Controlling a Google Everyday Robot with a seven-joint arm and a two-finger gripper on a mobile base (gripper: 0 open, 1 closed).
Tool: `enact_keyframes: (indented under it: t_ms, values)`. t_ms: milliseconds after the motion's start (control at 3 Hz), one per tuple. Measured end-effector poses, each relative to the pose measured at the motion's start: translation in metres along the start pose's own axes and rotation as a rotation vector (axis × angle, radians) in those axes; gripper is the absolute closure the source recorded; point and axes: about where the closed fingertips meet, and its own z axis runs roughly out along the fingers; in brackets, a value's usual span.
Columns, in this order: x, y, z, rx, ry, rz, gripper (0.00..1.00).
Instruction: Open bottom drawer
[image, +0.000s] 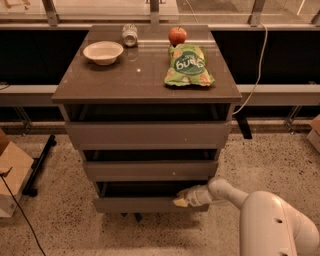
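The bottom drawer (140, 204) is the lowest, smallest grey-brown front of the cabinet. It stands a little way out, with a dark gap above its top edge. My gripper (181, 198) sits at the right end of that top edge, reaching in from the white arm (235, 197) at lower right. Its pale tip touches the drawer's upper rim. The middle drawer (150, 170) and the tall top drawer (147, 134) are above it.
On the cabinet top (100, 80) are a white bowl (103, 52), a can (129, 35), a red apple (177, 35) and a green chip bag (188, 65). A cardboard box (11, 175) stands on the floor at left. A cable (255, 75) hangs at right.
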Motion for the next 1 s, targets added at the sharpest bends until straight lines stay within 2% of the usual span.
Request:
enact_keyframes:
  t_ms: [333,1000]
  values:
    - [0.0000,0.0000,0.0000,0.000,0.000,0.000,0.85]
    - [-0.0002,0.0001,-0.0002,0.000,0.000,0.000,0.38]
